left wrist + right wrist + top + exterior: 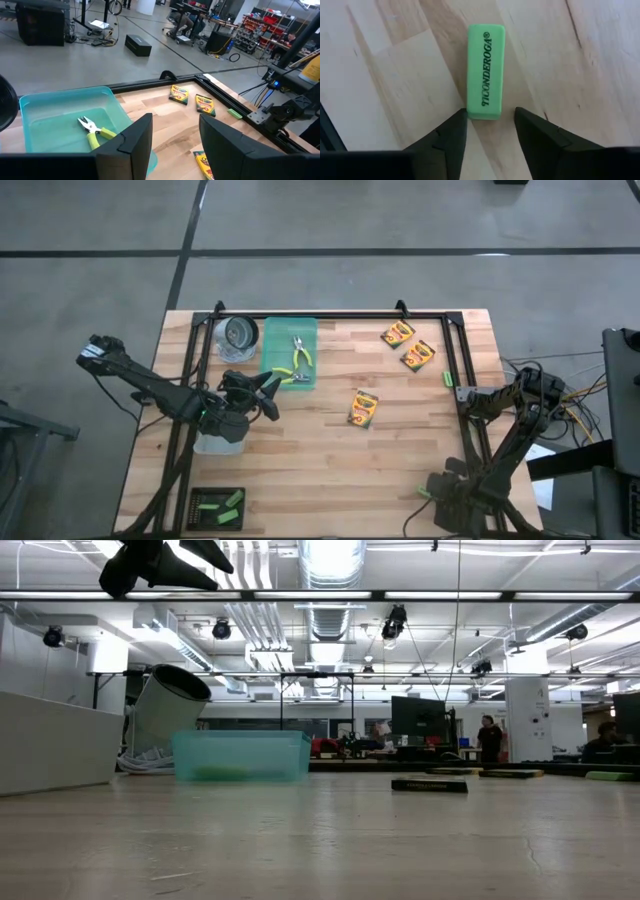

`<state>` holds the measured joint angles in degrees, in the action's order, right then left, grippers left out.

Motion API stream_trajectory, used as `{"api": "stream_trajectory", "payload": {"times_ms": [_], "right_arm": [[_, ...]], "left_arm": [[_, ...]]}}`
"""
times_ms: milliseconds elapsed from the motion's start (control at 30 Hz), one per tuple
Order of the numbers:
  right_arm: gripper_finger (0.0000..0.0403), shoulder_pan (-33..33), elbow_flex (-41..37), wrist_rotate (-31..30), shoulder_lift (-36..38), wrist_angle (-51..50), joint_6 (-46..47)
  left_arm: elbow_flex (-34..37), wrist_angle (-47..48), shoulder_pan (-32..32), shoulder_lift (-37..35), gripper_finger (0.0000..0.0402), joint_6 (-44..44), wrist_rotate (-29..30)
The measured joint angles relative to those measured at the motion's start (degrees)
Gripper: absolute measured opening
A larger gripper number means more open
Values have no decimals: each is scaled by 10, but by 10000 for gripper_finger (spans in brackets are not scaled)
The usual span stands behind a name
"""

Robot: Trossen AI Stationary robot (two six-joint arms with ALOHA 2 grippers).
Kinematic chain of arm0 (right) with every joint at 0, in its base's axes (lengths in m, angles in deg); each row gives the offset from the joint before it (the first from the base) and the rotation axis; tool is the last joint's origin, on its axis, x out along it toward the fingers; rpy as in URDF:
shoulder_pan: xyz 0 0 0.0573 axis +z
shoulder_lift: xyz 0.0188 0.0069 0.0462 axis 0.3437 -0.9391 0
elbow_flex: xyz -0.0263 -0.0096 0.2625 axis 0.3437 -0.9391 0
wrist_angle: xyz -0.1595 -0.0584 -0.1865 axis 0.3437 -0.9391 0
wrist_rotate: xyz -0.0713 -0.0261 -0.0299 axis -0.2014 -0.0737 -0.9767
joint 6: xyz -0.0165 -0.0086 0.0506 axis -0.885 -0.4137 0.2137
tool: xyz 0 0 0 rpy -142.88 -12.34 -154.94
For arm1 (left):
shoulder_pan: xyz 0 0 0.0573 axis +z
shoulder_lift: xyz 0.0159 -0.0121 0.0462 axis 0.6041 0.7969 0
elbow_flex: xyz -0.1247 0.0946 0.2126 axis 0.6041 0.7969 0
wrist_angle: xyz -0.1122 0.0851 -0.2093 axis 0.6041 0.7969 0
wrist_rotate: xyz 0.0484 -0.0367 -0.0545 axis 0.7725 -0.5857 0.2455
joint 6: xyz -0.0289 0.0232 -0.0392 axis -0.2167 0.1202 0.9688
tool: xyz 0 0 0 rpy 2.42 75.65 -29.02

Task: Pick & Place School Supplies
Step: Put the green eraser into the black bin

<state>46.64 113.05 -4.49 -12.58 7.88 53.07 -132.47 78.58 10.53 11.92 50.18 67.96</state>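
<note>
A small green block [486, 72], printed TICONDEROGA, lies flat on the wood near the table's right edge [448, 378]. My right gripper [490, 119] points down over it, open, with one finger on either side of the block's near end. My left gripper [175, 142] hovers open and holds nothing beside the teal tray [290, 330], which holds two pliers with yellow-green handles [300, 355]. Three crayon boxes [398, 334] [418, 356] [363, 408] lie flat on the table. More green blocks [222, 502] rest in a black tray at the near left. My right gripper comes from above with its fingers astride the green block's short end [485, 114]. One fingertip [461, 116] stands at the block's corner, and whether it touches I cannot tell. The other fingertip [520, 116] stands a small gap away. The block lies flat on the table.
A grey cylinder [238, 335] lies tipped at the far left beside the teal tray. A clear bin [216, 442] sits under my left arm. A black frame [455, 350] runs along the table's far and side edges. Bare wood lies between the crayon boxes and the near edge.
</note>
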Motion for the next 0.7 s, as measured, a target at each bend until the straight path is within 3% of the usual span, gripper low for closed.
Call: {"api": "stream_trajectory", "payload": {"times_ms": [700], "right_arm": [[64,0,-5,-13,3,14,24]], "left_arm": [[0,0,0,0,168,1,1]]}}
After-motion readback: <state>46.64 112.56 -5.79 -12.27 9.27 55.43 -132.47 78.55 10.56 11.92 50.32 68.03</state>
